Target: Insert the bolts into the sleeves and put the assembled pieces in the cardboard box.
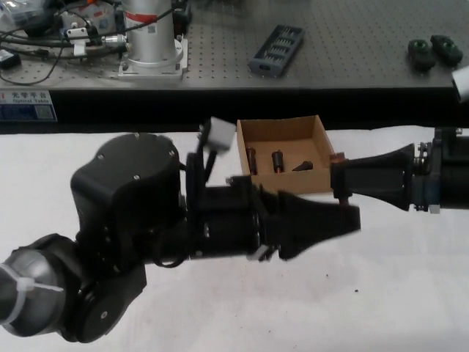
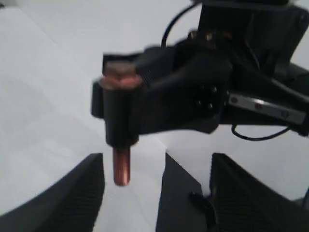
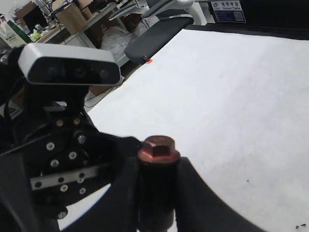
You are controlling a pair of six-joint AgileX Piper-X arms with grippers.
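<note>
Two arms meet well above the white worktop (image 1: 330,308), at about six o'clock of the cardboard box (image 1: 289,182). The left arm (image 1: 132,213) extends in from nine o'clock, the right arm (image 1: 381,183) from three o'clock.

The right jaws are closed on the sides of a black sleeve (image 2: 120,118), which they hold upright above the worktop. A copper bolt (image 2: 120,77) runs through it. The bolt's hexagonal head sits on the sleeve's top rim and its smooth tip sticks out below.

The left jaws stand well open and hold nothing. In the left wrist view their ribbed fingers (image 2: 72,198) lie to either side of the bolt's tip, which hangs in the gap and touches neither.

The open box rests on the worktop with three assembled pieces (image 1: 278,161) inside. One is toward its nine o'clock wall, one near the middle and one toward three o'clock.

At twelve o'clock beyond the box is a dark perforated table (image 1: 352,66). It carries a metal post (image 1: 150,37) and a black rack (image 1: 277,48).
</note>
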